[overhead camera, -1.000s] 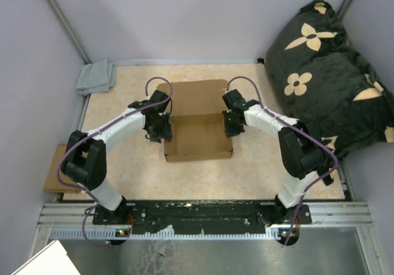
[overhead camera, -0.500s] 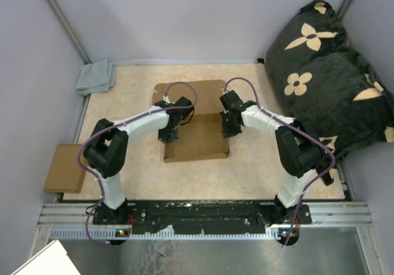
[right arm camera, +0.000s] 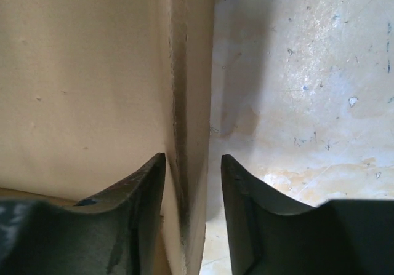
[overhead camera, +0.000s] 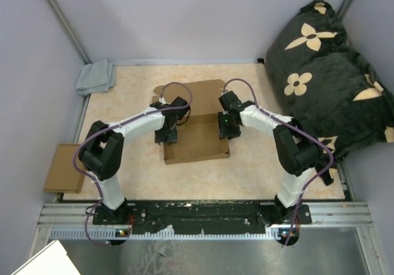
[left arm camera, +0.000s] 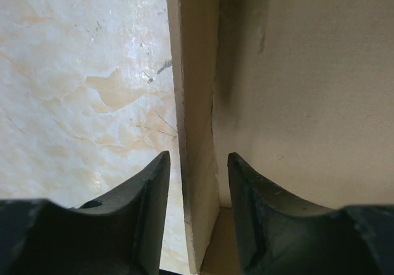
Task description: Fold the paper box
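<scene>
Left wrist: jaws straddle paper box (left arm camera: 295, 103) wall, unclosed; right likewise.

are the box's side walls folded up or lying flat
Folded up: side walls of the paper box stand upright in both wrist views.

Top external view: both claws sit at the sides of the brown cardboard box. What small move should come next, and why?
Probably close both claws. The left claw and right claw each straddle an upright side wall of the plain brown corrugated cardboard box, with a gap visible beside each wall, so neither wall looks gripped yet.
</scene>
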You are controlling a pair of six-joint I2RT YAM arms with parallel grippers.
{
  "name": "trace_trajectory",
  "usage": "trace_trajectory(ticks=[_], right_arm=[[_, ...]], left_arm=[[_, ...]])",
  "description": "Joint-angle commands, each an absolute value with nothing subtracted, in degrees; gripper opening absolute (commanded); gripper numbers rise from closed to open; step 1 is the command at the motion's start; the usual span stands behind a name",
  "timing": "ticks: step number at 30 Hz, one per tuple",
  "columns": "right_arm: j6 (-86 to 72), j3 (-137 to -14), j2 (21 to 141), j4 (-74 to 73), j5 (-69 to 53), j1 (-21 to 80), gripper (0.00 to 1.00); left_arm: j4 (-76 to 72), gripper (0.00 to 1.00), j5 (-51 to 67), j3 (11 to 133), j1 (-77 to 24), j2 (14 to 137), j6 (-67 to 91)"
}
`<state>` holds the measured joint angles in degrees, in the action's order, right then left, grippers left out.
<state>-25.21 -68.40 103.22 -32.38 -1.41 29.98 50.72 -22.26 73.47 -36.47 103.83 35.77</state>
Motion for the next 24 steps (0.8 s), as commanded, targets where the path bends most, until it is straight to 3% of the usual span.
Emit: trace_trajectory(ticks=[1, 8, 12, 14, 16, 17, 20, 22, 23, 24], right_arm=[[-24.69, -72.51, 101.80, -33.02, 0.18, 30.39, 0.45], [-21.72, -80.53, 100.73, -39.61, 3.52, 28.88, 0.51], [-21.31, -92.58, 103.13, -46.43, 1.70, 23.34, 0.51], [-21.21, -102.82, 105.41, -51.11, -0.02, 19.78, 0.36], [-20.78, -111.14, 106.73, -52.30, -1.81, 17.03, 0.08], [-21.15, -112.54, 106.69, -51.48, -1.15, 16.24, 0.05], [-19.19, -107.46, 106.30, -41.48, -18.68, 12.70, 0.20], [-22.37, -106.82, 107.37, -38.77, -18.30, 12.26, 0.26], [-22.24, -107.66, 108.32, -38.62, -17.09, 12.39, 0.34], [-22.08, -108.75, 109.69, -39.15, -15.69, 12.46, 0.49]], left_arm=[[50.77, 0.51, -22.67, 72.28, -34.86, 100.49, 35.57], [51.42, 0.55, -20.92, 74.16, -29.93, 92.11, 32.78], [46.72, 0.57, -18.36, 76.21, -27.78, 88.32, 29.04], [41.98, 0.57, -17.71, 76.24, -27.24, 87.42, 26.30], [38.78, 0.57, -16.03, 76.44, -26.01, 87.12, 24.48], [37.32, 0.58, -14.53, 76.46, -24.92, 87.17, 24.01], [32.93, 0.60, -8.00, 76.69, -20.19, 88.93, 23.79], [30.76, 0.60, -3.25, 77.04, -16.07, 90.89, 24.28], [29.83, 0.60, -0.90, 77.21, -14.09, 92.07, 24.76], [29.05, 0.60, 1.46, 77.32, -11.96, 93.31, 25.22]])
